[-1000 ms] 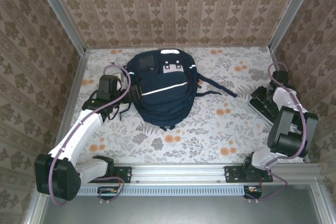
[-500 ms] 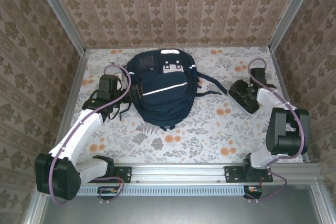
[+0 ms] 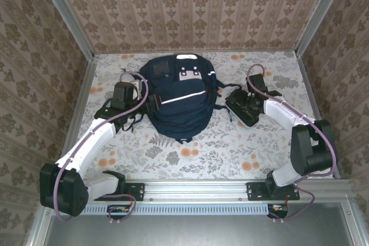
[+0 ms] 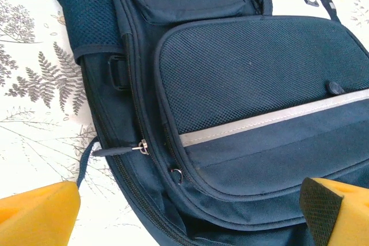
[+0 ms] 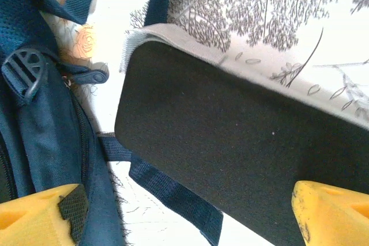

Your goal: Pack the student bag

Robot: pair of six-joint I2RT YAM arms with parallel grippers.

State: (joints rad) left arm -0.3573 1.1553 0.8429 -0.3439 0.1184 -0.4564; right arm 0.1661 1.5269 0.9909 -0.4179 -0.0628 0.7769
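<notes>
Patterned wallpaper walls (image 3: pixel 190 4) close in three sides of a floral-print tabletop (image 3: pixel 230 148). The student bag (image 3: pixel 179 105), navy blue, lies flat on the far middle of the tabletop. Its top end with the grey-white patch (image 3: pixel 189 74) points to the back wall and its rounded end points to the arm bases.

The left arm (image 3: pixel 86 142) reaches up along the left side. The right arm (image 3: pixel 288 116) bends in from the right.

A flat black slab (image 5: pixel 230 136) with a pale grey edge, a book by its look, lies just to the right of the bag (image 5: pixel 40 136). It rests across one of the bag's dark straps (image 5: pixel 167 191).

The left tool (image 3: pixel 149 105) sits at the bag's left flank with its jaws wide apart. In the left wrist view the left tool (image 4: pixel 187 211) holds nothing, and the bag's mesh front panel (image 4: pixel 242 67) lies ahead of it.

The right tool (image 3: pixel 239 112) hangs over the slab, its jaws also wide. In the right wrist view of the right tool (image 5: pixel 184 217), one yellow finger overlaps the slab's near corner. The other finger stands clear of the slab, over the bag's side. I cannot tell whether either finger touches anything.

A white reflective stripe (image 4: pixel 271 120) crosses the front pocket. A black plastic buckle (image 5: pixel 23 70) sits on the bag's side near the slab. A small metal zip pull (image 4: pixel 138 147) lies on the main seam with its cord trailing onto the tabletop.
</notes>
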